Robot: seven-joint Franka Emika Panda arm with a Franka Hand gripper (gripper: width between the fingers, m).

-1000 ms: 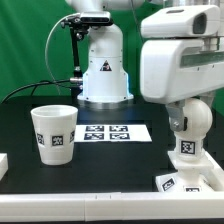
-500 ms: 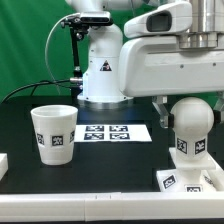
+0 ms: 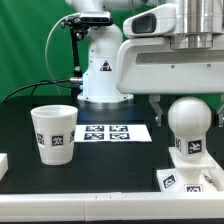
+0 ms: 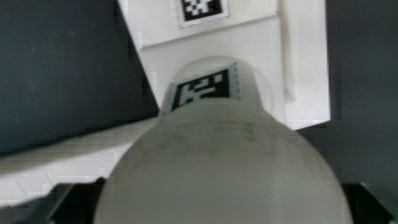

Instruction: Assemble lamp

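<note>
— Lamp bulb (image 3: 190, 122): what's changed?
— The hand (image 4: 217, 206) has turned toward the exterior view's left, baring the matte white round head. The bulb stands upright on the base (image 3: 203, 172), near on the worktop (image 3: 110, 160), at the exterior view's right. It is probably being screwed in. Clamped or loose, I cannot tell.

Open table (image 3: 110, 160) between shade (image 3: 55, 132) and bulb (image 3: 188, 116), pedestal (image 3: 103, 70) behind

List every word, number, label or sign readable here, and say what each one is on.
No words or numbers are readable.
Triangle sign on the robot pedestal: its inner symbol is too small to read.
Black-and-white square tags, patterns only, on the shade, bulb, base and marker board.
</note>
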